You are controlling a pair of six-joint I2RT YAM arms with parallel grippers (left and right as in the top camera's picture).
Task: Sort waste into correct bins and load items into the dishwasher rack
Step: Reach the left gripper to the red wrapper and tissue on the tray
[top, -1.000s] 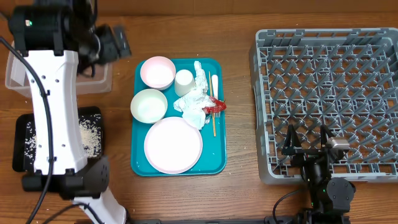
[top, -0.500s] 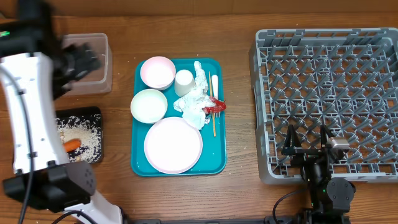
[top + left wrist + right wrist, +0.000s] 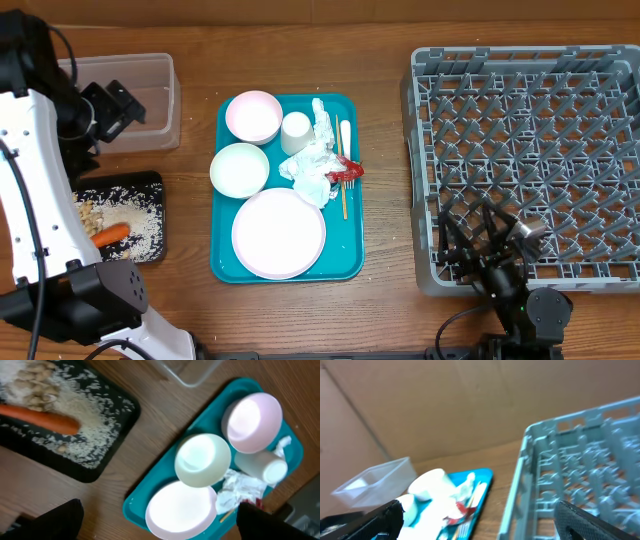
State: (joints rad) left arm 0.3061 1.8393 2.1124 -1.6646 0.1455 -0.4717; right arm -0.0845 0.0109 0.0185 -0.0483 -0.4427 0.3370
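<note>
overhead looks down; all views share the teal tray (image 3: 347, 250).

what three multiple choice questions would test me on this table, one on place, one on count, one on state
1. The orange carrot lies in: A the shallow black rectangular tray B the teal plastic serving tray C a metal sink
2. How many round white bowls sit on the teal tray? A one B two C four
3. The white paper napkins are: A crumpled B folded flat C rolled up

A, it lies on that tray's floor; A, the other bowl is pink; A, they are creased lumps.
</note>
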